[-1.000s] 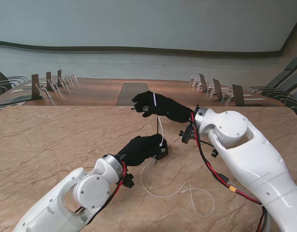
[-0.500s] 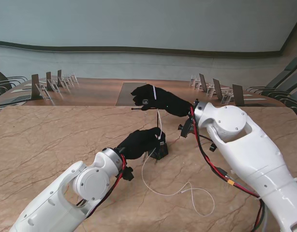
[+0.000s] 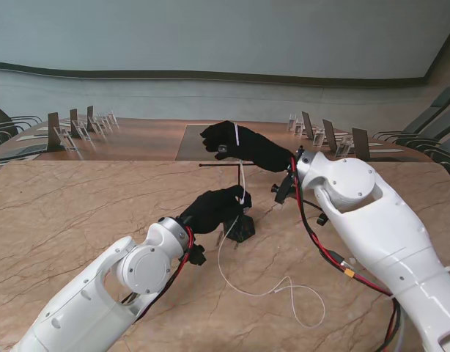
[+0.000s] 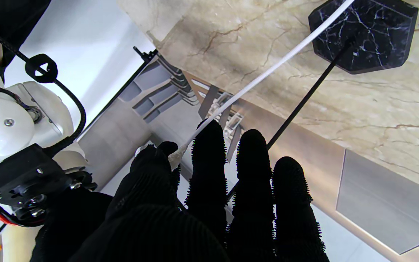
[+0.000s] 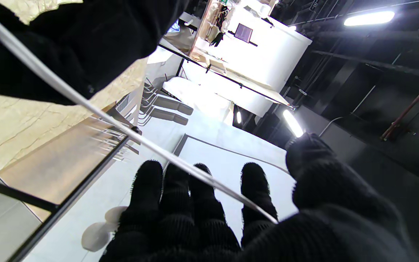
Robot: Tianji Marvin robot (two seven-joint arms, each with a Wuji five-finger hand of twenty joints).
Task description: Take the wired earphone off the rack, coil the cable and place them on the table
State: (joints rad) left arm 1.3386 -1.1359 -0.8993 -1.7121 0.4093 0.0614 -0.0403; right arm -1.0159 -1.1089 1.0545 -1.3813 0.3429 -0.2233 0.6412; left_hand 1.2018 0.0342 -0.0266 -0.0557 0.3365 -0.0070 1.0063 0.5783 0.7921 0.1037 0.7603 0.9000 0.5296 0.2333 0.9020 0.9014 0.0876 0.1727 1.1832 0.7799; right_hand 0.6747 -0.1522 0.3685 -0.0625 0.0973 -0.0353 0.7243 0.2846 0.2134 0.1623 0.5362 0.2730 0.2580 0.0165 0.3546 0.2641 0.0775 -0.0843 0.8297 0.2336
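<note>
You're mid-lift: your right hand [image 3: 240, 147] has the earphone cable [image 3: 243, 279] looped over it above the rack [image 3: 241, 227], your left hand [image 3: 214, 207] grips it lower, its tail trailing on the counter [image 3: 78, 213]. Next, clear the rack, then coil.

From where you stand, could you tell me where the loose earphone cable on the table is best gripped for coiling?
Grip the cable on its slack curve nearer to me than the rack base, pinching from above: it lies flat on the table there, clear of both hands.
</note>
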